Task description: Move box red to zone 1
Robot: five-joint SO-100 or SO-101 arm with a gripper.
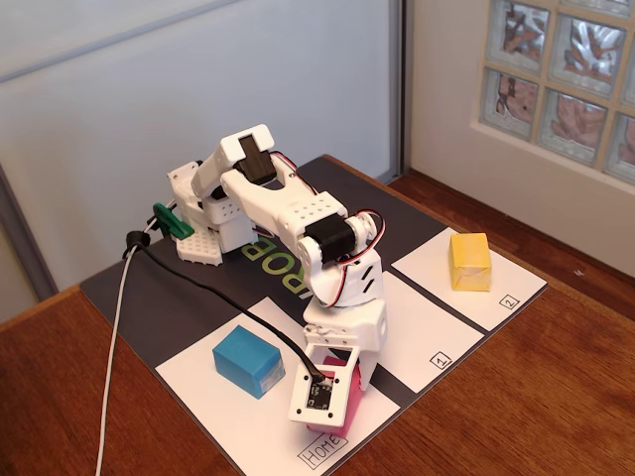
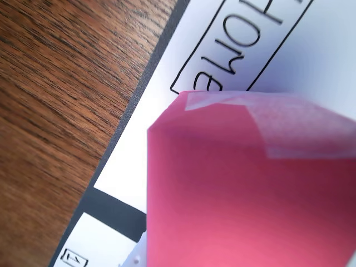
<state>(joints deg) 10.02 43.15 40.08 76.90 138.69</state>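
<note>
The box red [image 1: 343,395] is a pinkish-red block at the front edge of the HOME sheet [image 1: 223,412], just behind the "Home" label. My gripper [image 1: 332,407] points down over it, with its jaws on either side, and looks shut on the block. In the wrist view the box red [image 2: 245,194] fills most of the frame, with a paler band near its top. Only a white sliver of one finger [image 2: 137,259] shows at its lower left. Zone 1 [image 1: 422,317] is the white sheet to the right of the gripper. Its boxed "1" also shows in the wrist view [image 2: 73,258].
A blue block [image 1: 248,360] sits on the HOME sheet to the left of the gripper. A yellow block [image 1: 469,261] sits on the sheet marked "2" [image 1: 501,288] at the right. The sheets lie on a dark mat [image 1: 159,297] on a wooden table [image 1: 536,397]. A white cable [image 1: 111,337] runs down the left.
</note>
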